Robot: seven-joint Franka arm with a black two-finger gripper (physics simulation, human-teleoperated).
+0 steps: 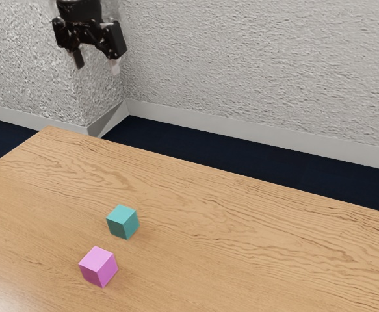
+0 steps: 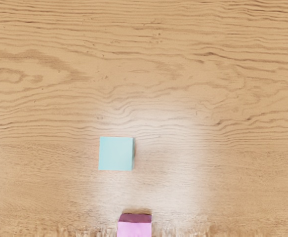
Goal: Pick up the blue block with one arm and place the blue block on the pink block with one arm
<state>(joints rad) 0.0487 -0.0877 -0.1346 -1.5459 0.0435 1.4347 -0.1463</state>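
Nearest in the exterior view is the pink block [image 1: 99,266], a small cube resting flat on the wooden table [image 1: 254,227]. Just beyond the pink block, and slightly toward the exterior view's right of it, sits the blue block [image 1: 123,221]. It is near the pink block but apart from it, with a strip of bare wood between the two. The blue block is a cube of teal-blue colour, with a lighter top face and darker sides, and it stands square on the table. In the wrist view the blue block [image 2: 116,153] shows its pale top face almost straight on, and the pink block [image 2: 134,228] lies close by with the same gap of wood between them.

Farther from the pink block the table's grain runs on to its far edge. Past that come a dark blue floor [image 1: 241,156], a pale baseboard [image 1: 241,128] and a rough grey wall [image 1: 254,65]. The gripper [image 1: 97,64] hangs high above and well behind the pink block, in front of the wall corner, its fingers spread apart and gripping nothing.
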